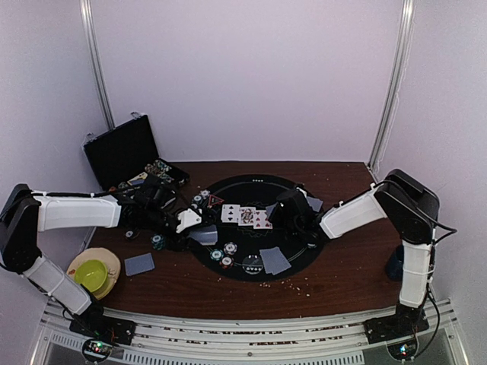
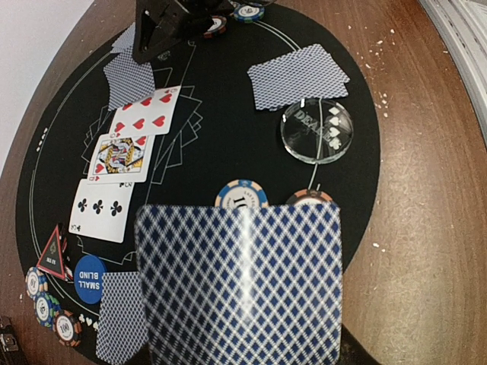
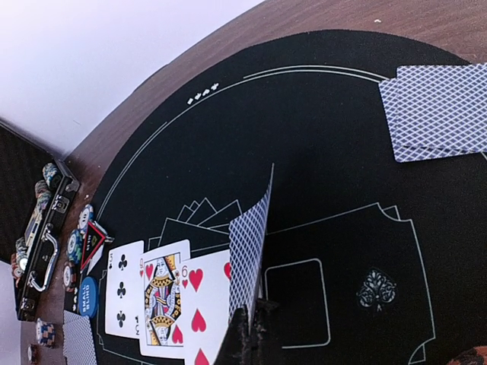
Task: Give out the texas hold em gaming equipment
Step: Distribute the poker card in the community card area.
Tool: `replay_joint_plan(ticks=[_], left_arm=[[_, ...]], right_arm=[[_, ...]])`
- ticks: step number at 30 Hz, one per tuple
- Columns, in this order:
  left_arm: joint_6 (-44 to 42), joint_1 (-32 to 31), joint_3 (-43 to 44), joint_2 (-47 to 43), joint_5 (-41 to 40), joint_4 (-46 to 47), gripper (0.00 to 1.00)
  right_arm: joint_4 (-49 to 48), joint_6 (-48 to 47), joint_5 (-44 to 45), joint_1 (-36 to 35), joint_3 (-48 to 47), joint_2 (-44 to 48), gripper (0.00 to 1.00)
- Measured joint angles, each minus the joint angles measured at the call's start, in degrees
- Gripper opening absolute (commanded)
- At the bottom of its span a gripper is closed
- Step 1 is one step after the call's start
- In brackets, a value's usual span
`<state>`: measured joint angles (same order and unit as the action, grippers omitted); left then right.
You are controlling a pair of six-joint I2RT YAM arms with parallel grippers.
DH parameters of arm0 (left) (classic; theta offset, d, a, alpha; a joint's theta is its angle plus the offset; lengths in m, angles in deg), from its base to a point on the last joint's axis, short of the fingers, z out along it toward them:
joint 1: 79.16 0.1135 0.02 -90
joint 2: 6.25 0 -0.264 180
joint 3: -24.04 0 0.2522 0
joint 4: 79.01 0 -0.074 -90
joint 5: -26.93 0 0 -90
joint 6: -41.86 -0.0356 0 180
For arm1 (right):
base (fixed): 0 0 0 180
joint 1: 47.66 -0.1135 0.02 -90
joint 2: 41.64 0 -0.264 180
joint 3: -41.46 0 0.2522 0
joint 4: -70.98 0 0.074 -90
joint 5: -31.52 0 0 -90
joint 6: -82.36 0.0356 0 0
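Observation:
My left gripper (image 1: 190, 220) reaches over the left edge of the round black mat (image 1: 304, 247) and is shut on a blue diamond-backed playing card (image 2: 240, 281), which hides its fingers. Three face-up cards lie in a row at mid-mat: three of clubs (image 2: 99, 209), queen of hearts (image 2: 118, 156), six of hearts (image 2: 144, 114). My right gripper (image 3: 257, 312) is shut on one card (image 3: 248, 251) standing on edge just right of the six of hearts (image 3: 202, 304). Striped chips (image 2: 241, 195) lie beyond the card in my left gripper. A blue small-blind disc (image 2: 90, 279) lies at the mat's edge.
A clear dealer puck (image 2: 316, 131) and a face-down pair of cards (image 2: 298, 76) lie at the near side of the mat. Another pair (image 3: 437, 110) lies far right. One card (image 1: 139, 264) lies off the mat. The open black case (image 1: 125, 152), a green bowl (image 1: 91, 272) and a dark mug (image 1: 396, 266) flank the mat.

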<state>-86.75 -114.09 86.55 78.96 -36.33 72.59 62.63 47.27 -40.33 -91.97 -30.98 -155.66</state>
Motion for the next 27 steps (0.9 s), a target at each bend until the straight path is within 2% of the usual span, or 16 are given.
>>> replay_joint_plan(ticks=[2,9,19,22,24,27], left_arm=[[0.0,0.0,0.0,0.0,0.0,0.0,0.53],[0.0,0.0,0.0,0.0,0.0,0.0,0.53],[0.0,0.0,0.0,0.0,0.0,0.0,0.53],[0.0,0.0,0.0,0.0,0.0,0.02,0.53],[0.0,0.0,0.0,0.0,0.0,0.0,0.53],[0.0,0.0,0.0,0.0,0.0,0.02,0.53]], right_arm=[[0.11,0.22,-0.17,0.0,0.02,0.0,0.0],[1.49,0.7,-0.44,-0.31,0.11,0.0,0.16],[3.74,0.74,-0.76,-1.31,0.57,0.02,0.19],[4.46,0.59,-0.72,-1.77,0.63,0.15,0.32],[5.29,-0.66,-0.28,-2.25,0.55,0.39,0.48],[9.11,-2.84,1.62,-2.82,-1.57,0.44,0.68]])
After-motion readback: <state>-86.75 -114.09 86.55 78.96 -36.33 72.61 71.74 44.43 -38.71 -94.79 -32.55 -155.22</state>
